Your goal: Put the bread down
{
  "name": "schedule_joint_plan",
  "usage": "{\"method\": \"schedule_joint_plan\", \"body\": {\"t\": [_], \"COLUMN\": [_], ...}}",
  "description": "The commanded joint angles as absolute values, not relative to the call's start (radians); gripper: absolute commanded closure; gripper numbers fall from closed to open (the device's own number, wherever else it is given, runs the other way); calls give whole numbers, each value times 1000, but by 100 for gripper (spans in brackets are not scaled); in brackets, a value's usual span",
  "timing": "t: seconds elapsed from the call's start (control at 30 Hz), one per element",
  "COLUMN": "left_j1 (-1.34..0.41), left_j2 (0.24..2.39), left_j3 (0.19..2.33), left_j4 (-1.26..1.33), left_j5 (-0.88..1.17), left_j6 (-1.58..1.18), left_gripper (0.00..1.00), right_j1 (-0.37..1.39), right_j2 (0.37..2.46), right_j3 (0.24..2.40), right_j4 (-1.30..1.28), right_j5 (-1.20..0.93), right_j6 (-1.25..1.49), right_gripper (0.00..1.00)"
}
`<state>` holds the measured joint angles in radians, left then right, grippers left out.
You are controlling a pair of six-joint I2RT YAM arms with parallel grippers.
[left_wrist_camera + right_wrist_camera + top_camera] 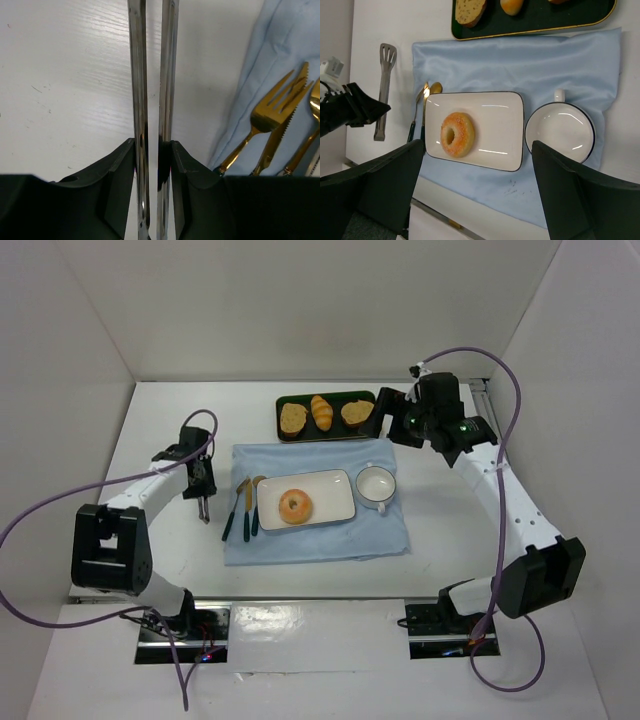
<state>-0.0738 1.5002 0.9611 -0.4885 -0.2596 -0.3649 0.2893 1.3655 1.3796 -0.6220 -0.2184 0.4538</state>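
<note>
The bread (295, 506) is a golden ring-shaped bun lying on the left half of a white rectangular plate (335, 490); it also shows in the right wrist view (457, 134). My right gripper (390, 418) is open and empty, held high near the dark tray, and looks down on the plate (479, 145). My left gripper (203, 495) is left of the cloth, away from the bread. Its jaws (152, 142) press on both arms of metal tongs (152, 75), which lie along the table (384, 90).
A dark green tray (279, 420) at the back holds two toast slices and a striped roll (321, 412). A white cup (376, 484) stands right of the plate. Gold cutlery (243, 508) lies left of it. The plate, cup and cutlery rest on a blue cloth (320, 540). White walls surround the table.
</note>
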Motion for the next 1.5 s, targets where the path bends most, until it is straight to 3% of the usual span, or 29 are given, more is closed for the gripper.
{"method": "schedule_joint_plan", "body": {"t": [0.0,0.57,0.93,1.07,1.13,1.47], "left_j1": [-52,-52,-61,-61,-61,-43], "left_j2": [1543,1858,1944,1944,1944,1953], "left_j3": [992,1281,1273,1262,1262,1262], "left_j4": [-480,-590,-612,-612,-612,-621], "left_j5": [-272,-347,-434,-446,-446,-399], "left_j6": [-350,-316,-325,-334,-334,-334], "left_gripper": [56,57,57,51,42,31], "right_j1": [275,245,236,236,236,236], "right_j2": [1325,1305,1305,1305,1305,1305], "right_j3": [1394,1436,1445,1445,1454,1454], "right_j4": [-621,-650,-660,-650,-650,-650], "right_j5": [-262,-291,-291,-301,-301,-301], "right_j6": [459,459,459,459,459,459], "right_gripper": [5,5,5,5,5,5]}}
